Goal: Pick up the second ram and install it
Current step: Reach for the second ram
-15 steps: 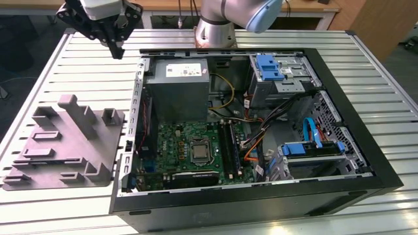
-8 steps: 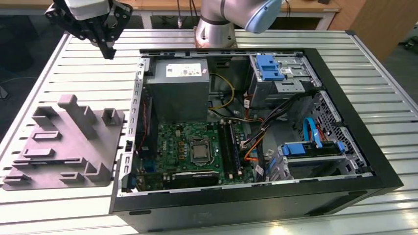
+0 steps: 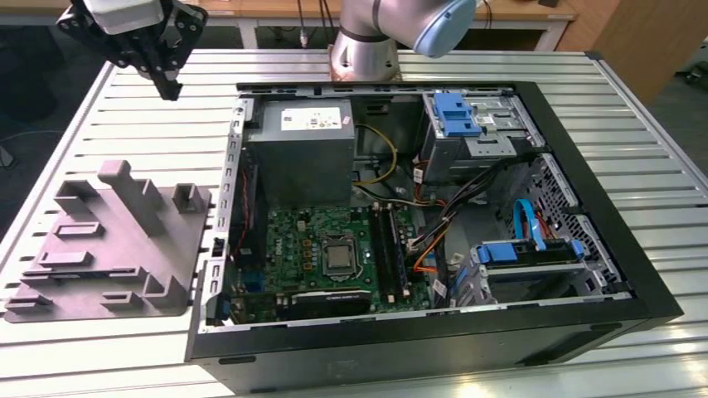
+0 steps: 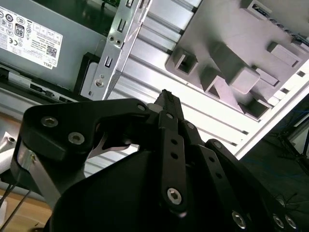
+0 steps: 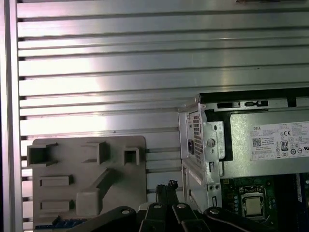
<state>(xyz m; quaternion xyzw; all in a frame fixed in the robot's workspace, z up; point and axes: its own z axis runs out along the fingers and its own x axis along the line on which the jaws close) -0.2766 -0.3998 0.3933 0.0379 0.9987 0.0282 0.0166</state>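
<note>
Closed gripper point(image 3: 169, 91) hangs in the upper left of the exterior view, above the slatted counter point(image 3: 144, 124) and well apart from the second ram point(image 5: 50, 225).

In the first wrist view the second ram is a thin blue-green strip lying along one end of the grey tray point(image 5: 125, 193), past its flat rectangular blocks. The picture's edge cuts it off, so its chips and full length cannot be made out. In the exterior view the fingers point(image 3: 164, 75) are drawn together to a point with nothing between them. In the second wrist view the pinched tips meet over bright slats, and the gripper's black body hides much of the counter. At centre frame in the exterior view the open computer case point(image 3: 619, 249) holds the power supply point(image 3: 298, 157) above the green motherboard point(image 3: 298, 240).
</note>
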